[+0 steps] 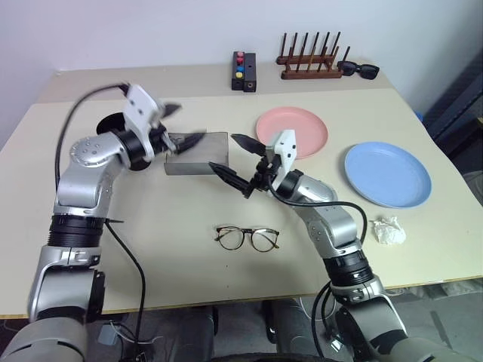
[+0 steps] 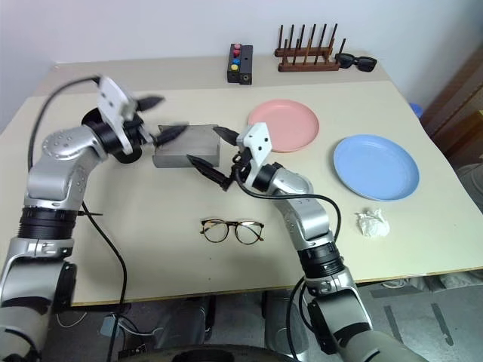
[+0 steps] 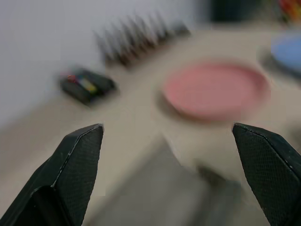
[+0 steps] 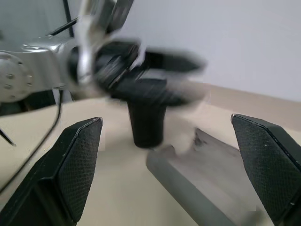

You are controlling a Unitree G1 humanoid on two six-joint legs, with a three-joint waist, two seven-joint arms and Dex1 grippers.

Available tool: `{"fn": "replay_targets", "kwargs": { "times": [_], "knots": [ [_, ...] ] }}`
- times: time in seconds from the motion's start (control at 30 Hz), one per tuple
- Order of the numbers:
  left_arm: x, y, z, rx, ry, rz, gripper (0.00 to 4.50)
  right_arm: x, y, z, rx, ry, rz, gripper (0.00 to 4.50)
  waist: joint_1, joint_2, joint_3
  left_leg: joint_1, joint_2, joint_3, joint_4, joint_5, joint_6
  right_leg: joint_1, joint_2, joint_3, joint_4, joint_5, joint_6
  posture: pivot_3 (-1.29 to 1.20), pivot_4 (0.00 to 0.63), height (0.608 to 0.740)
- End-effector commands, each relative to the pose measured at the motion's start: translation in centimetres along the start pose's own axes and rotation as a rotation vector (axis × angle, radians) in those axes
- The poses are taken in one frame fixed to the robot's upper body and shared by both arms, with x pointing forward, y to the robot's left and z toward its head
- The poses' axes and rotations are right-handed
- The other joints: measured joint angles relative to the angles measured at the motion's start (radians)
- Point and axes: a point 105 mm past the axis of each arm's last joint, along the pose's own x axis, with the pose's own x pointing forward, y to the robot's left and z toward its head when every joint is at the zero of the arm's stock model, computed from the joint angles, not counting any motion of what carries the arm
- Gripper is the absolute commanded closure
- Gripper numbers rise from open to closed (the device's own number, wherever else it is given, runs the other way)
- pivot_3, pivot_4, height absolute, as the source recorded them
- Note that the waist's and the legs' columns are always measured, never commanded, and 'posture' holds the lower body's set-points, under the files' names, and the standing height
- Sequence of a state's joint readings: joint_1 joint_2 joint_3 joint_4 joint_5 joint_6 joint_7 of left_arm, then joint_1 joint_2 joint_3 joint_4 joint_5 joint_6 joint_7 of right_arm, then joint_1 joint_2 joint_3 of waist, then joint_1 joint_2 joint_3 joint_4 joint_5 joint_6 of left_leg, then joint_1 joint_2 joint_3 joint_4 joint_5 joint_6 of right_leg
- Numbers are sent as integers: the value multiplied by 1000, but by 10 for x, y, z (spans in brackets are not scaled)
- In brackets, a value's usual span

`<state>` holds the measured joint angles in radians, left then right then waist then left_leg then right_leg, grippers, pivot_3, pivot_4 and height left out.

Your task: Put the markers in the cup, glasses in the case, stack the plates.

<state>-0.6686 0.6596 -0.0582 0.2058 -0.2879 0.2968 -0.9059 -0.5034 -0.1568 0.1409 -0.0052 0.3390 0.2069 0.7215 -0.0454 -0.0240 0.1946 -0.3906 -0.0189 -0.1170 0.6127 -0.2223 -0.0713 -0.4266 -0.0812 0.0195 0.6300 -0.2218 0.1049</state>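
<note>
Two grippers sit over the middle of the tan table, and I read both as released with nothing between their fingers. My left gripper hangs above the near-left part of the grey case, jaws spread wide; my right gripper is at the case's right end, also spread, one finger above the case edge and one just in front of it. The case lies open. Behind my left wrist I can make out the black cup standing upright, close to the case's far-left corner. The glasses lie open on the table nearer to me, apart from the case. The pink plate and the blue plate lie side by side to the right, not stacked. I cannot spot the marker.
</note>
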Motion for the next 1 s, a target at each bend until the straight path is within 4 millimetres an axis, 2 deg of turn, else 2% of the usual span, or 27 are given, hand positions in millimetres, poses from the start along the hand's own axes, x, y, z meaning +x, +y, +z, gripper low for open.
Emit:
{"fn": "replay_targets", "kwargs": {
  "times": [0.03, 0.17, 0.4, 0.5, 0.73, 0.8, 1.0],
  "knots": [
    [0, -2, -12, 50, 106, -66, 42, -4, 6, 15, -23, -41, 38, 0, 1, 0, 0, 0, 0, 0, 0, 0, 0, 0, 0, 0, 0, 0, 0, 0, 150, 740],
    [6, 12, -40, 45, 259, -45, 42, -10, 12, 11, -13, -18, 55, 0, 2, 0, 0, 0, 0, 0, 0, 0, 0, 0, 0, 0, 0, 0, 0, 0, 150, 740],
    [11, 10, -63, 26, 374, -136, 42, -11, 18, 10, -7, -12, 54, 0, 0, 0, 0, -1, 0, 0, 0, 0, 0, 0, 0, 0, 0, 0, 1, 0, 150, 740],
    [8, 8, -74, 31, 409, -166, 862, -13, 17, 10, -8, -10, 46, 0, 0, 0, 0, 0, 0, 0, 0, 0, 0, 0, 0, 0, 0, 0, 1, 0, 150, 740],
    [9, 3, -75, 31, 375, -191, 4422, -15, 16, 9, -7, -2, 38, 0, 3, 0, 0, -1, 0, 0, 0, 0, 0, 0, 0, 0, 0, -1, 1, 0, 150, 740],
    [11, -3, -71, 36, 336, -220, 4472, -17, 15, 9, -7, 4, 37, 0, 2, 0, 0, -1, 0, 0, 1, 0, 0, 0, 0, 0, 0, 0, 1, 0, 150, 740],
    [9, -59, -53, 125, 234, -454, 4472, -51, 15, 1, -37, 147, 89, 0, 6, 0, 0, -2, 0, 0, 1, 0, 1, 0, -1, 0, -1, -1, 1, 0, 150, 740]
  ]
}}
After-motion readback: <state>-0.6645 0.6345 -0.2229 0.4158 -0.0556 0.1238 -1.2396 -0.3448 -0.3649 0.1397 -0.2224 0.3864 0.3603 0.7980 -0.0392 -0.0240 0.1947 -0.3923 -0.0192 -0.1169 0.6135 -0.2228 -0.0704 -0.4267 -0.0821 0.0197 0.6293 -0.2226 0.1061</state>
